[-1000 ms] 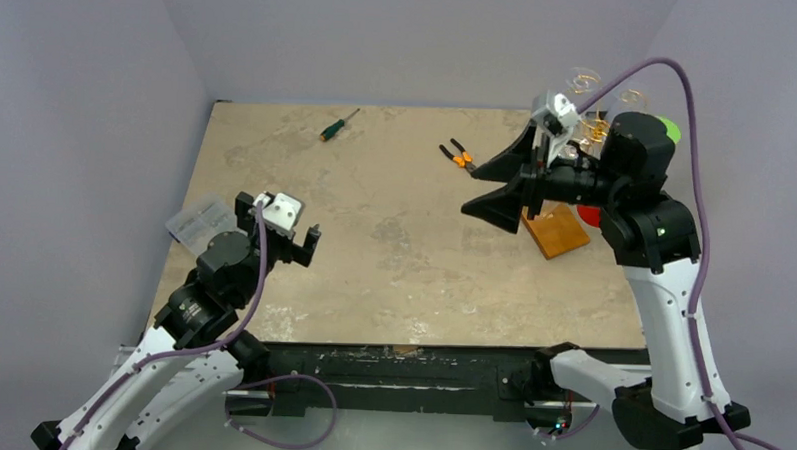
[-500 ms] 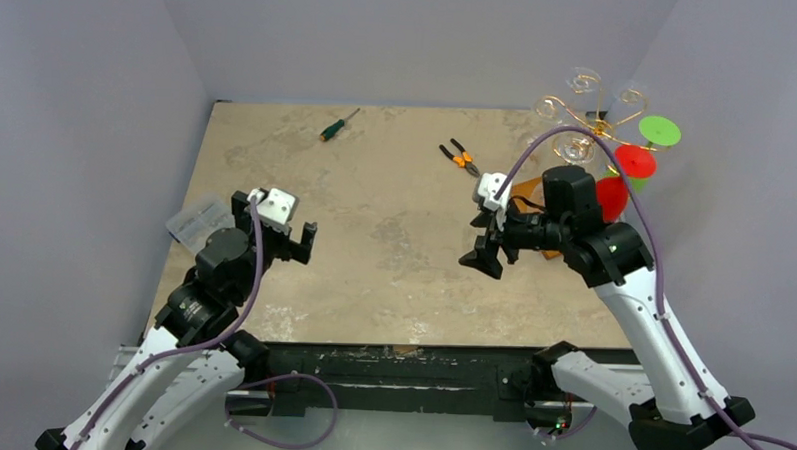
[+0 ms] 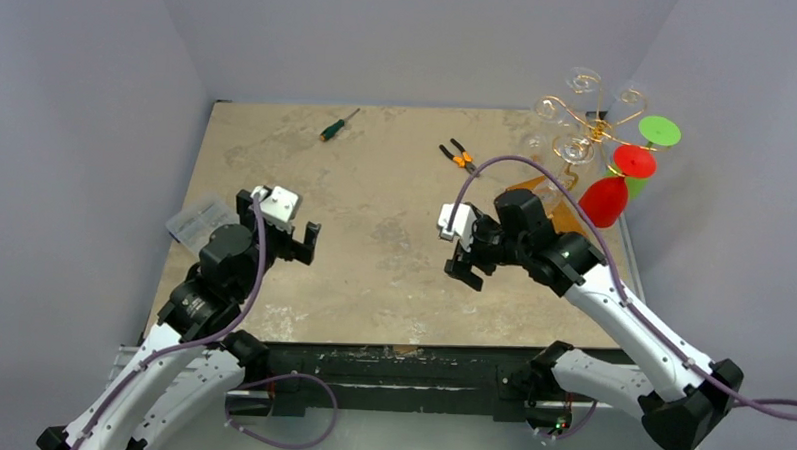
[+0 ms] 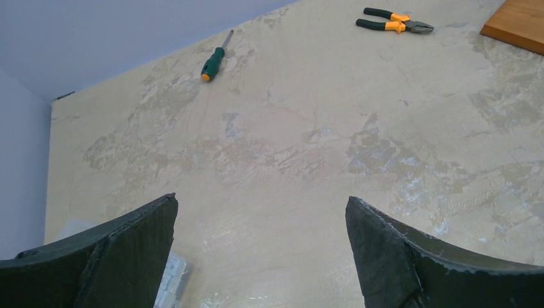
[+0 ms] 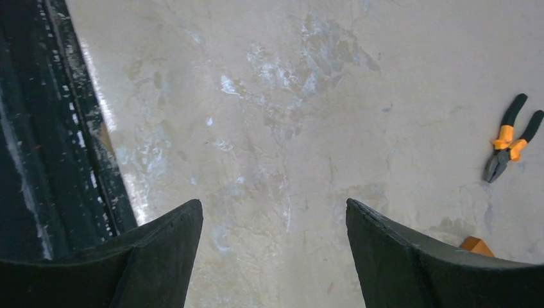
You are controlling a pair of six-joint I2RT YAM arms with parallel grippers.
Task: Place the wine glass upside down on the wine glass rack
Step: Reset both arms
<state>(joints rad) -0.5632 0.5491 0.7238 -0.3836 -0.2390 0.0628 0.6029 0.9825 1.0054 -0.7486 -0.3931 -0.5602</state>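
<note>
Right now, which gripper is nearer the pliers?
Right. The right gripper hangs at mid-table, just on the near side of the pliers; the left gripper is farther off, toward the table's left side.

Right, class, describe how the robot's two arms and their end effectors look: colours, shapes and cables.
The left arm and right arm share white links, black joint housings and a trailing purple cable. The left end effector and right end effector each have two dark, curved, tapering fingers, with a white block behind them.
</note>
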